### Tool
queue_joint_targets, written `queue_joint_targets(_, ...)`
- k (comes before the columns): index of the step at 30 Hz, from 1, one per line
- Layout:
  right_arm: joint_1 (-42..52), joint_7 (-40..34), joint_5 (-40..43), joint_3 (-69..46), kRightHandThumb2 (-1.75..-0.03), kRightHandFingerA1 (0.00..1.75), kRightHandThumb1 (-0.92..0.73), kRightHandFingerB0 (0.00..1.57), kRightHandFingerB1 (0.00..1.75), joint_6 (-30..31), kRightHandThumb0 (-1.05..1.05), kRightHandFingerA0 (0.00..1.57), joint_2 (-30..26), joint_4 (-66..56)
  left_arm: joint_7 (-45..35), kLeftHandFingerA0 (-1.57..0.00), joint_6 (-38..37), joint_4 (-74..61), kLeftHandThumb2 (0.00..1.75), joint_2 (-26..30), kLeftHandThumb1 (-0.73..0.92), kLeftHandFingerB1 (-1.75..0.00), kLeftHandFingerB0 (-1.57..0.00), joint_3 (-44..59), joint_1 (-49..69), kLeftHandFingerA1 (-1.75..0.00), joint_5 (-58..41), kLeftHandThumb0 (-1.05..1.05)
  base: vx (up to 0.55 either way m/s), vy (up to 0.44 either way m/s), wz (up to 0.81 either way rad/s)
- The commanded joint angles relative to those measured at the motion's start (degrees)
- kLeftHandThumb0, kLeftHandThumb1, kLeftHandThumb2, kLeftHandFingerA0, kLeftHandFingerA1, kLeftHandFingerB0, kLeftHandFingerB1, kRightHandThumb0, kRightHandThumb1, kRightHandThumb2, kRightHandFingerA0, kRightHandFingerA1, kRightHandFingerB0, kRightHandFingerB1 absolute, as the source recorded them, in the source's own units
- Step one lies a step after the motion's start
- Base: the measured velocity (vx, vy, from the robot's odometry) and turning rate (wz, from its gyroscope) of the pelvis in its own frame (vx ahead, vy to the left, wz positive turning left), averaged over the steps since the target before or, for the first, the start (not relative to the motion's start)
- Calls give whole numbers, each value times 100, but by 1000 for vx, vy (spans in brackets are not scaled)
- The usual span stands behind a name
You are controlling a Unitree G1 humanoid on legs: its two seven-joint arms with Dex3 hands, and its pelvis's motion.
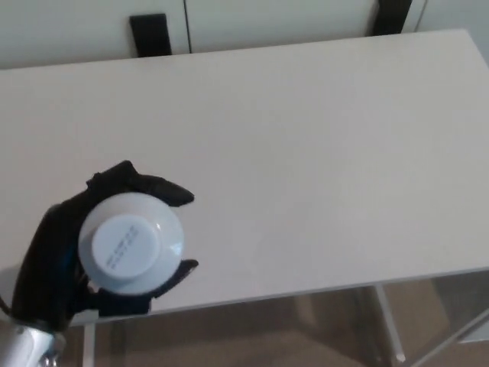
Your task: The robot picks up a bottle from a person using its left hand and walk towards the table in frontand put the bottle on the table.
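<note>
Bottle (131, 243) viewed from directly above, its white printed cap uppermost; contents cannot be determined. Left hand (50, 258) is clamped around it, black fingers curling round the sides below the cap. Bottle is over the near left part of the white desk (306, 153); contact with the surface cannot be told. Two black fittings (149, 34) stand beyond the far edge

A smooth, matt off-white table (321, 153) top. The bottle (131, 243) shows a white plastic cap with a faint sheen. The left hand (50, 260) looks matt black plastic. The legs (386, 325) look like white-painted metal.
</note>
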Motion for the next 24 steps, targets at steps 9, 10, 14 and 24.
queue_joint_targets(9,70,27,-64,7,-62,43,-71,55,39,176,-44,64,-56,37,121,-108,1319,1737,95,-63,60,-112,-86,76,-2001,-138,-192,-20,0,0,0)
queue_joint_targets(10,78,21,-105,39,-62,43,-71,54,38,227,-45,64,-66,-6,133,-110,1514,2086,97,-139,61,-111,-85,35,-2273,-138,-205,-12,0,0,0)
queue_joint_targets(14,145,2,-99,29,-62,44,-70,53,38,219,-46,64,-31,-12,160,-100,2054,2940,88,-352,73,-103,-80,140,-2794,-144,-419,-4,0,0,0)
queue_joint_targets(24,108,36,-134,67,-62,43,-71,53,38,164,-46,63,-34,1,262,-93,2196,3905,75,-598,78,-108,-77,171,-3330,-151,-271,-2,-17,-33,0)
